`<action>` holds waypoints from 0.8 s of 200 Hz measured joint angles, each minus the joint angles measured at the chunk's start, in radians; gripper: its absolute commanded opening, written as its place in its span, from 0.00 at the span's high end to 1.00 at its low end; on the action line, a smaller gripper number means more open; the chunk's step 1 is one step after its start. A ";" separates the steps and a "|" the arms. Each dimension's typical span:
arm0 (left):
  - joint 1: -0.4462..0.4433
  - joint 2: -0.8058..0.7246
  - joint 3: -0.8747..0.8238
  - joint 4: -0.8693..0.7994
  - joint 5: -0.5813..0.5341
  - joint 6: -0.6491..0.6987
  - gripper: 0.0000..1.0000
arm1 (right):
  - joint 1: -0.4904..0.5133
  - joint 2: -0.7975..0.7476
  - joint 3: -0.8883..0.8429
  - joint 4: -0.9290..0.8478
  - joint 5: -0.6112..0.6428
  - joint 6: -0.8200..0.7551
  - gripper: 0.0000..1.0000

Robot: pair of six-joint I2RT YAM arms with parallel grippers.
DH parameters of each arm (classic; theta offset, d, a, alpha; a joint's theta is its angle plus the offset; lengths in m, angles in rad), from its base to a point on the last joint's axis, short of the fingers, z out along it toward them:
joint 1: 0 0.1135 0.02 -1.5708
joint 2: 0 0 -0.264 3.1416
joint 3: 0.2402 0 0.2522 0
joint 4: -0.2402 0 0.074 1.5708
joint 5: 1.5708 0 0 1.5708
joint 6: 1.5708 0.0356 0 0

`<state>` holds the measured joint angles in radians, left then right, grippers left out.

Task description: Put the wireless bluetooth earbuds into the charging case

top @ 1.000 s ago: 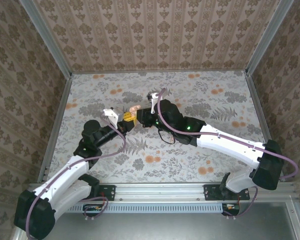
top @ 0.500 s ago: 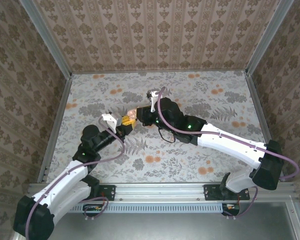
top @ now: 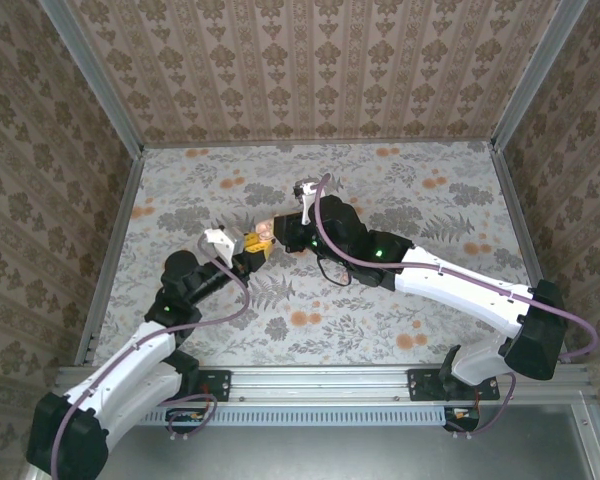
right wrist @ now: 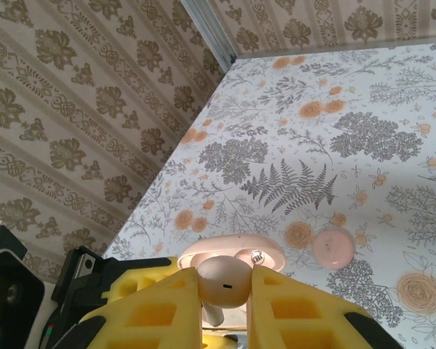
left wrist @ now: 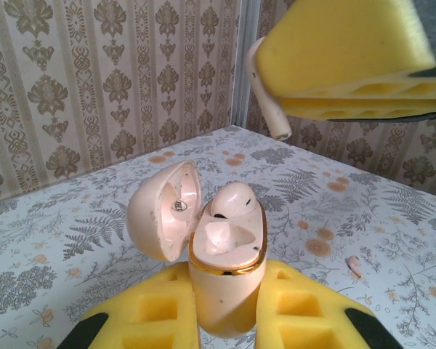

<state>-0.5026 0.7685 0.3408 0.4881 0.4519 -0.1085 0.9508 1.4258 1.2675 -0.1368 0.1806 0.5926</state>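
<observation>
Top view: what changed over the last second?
The left fingers, with the case, drew back slightly toward the left arm's base early on, then held. The right fingers barely moved. Nothing was taken or let go: the left fingers stay shut on the open case, and the right ones stay shut on the earbud.

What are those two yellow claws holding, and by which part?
The left gripper clamps the open charging case by its lower body, lid free. The right gripper pinches an earbud by its rounded head, stem sticking out.
</observation>
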 measured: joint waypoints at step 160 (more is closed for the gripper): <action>0.000 0.071 0.013 0.040 0.023 -0.018 1.00 | 0.001 0.023 0.012 0.029 -0.008 -0.021 0.81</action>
<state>-0.5026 0.8391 0.3534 0.5285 0.4751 -0.1265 0.9520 1.4483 1.2793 -0.1074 0.1722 0.5713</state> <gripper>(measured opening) 0.158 0.190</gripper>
